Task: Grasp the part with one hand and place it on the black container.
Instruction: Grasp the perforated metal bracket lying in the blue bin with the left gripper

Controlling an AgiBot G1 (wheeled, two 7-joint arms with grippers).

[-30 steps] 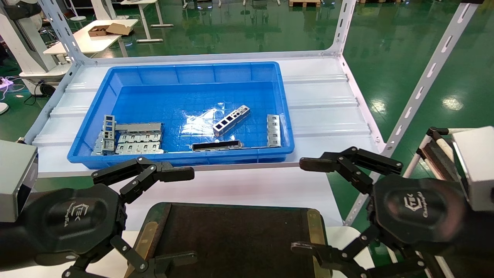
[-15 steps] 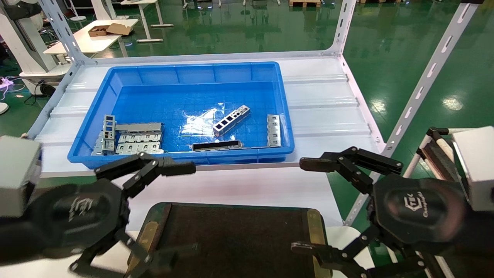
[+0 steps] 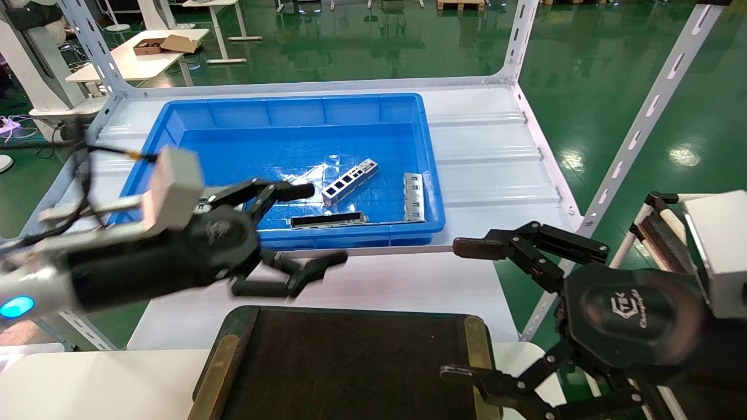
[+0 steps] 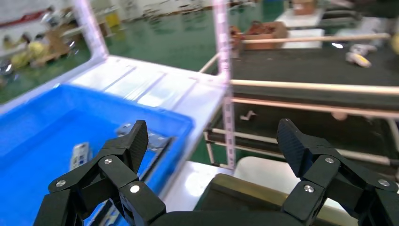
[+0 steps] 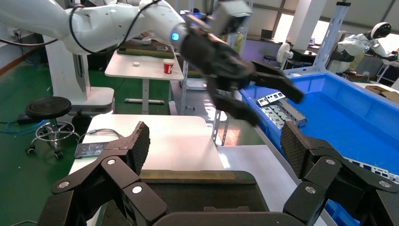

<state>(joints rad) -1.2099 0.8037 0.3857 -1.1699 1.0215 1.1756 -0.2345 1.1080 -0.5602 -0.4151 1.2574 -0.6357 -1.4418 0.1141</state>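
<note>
Standing nearest, at the bench's front edge, is the large flat black container (image 3: pixel 350 367) with its matte dark surface, rounded corners and dull brass-yellow side rims, and nothing rests on it yet. Beside its right rim the right pincer (image 3: pixel 461 309) hangs parked off the bench's front right corner, its black fingers spread wide and empty.

Just beyond the tray, the left pincer (image 3: pixel 318 224) reaches across the near wall of the deep blue plastic bin (image 3: pixel 303 111), fingers spread apart with nothing between them; one finger is over the bin floor, the other is outside the rim, over the white bench (image 3: pixel 408 286).

Farther in, on the bin floor towards its right half, lies the part (image 3: pixel 349 182), a slim silver-grey metal bar with a row of square cut-out windows. It lies flat, its long axis running diagonally, the near end towards the front left corner of the bench and the far end towards the back right corner.

To grasp it well, I'd say the wrist should turn so the fingers close across the bar's narrow width, square to that diagonal, near its middle. It should also keep clear of the bar with one long dark slot (image 3: pixel 328 220), near the front wall, and the grey slotted plate (image 3: pixel 413 197) to the right.
</note>
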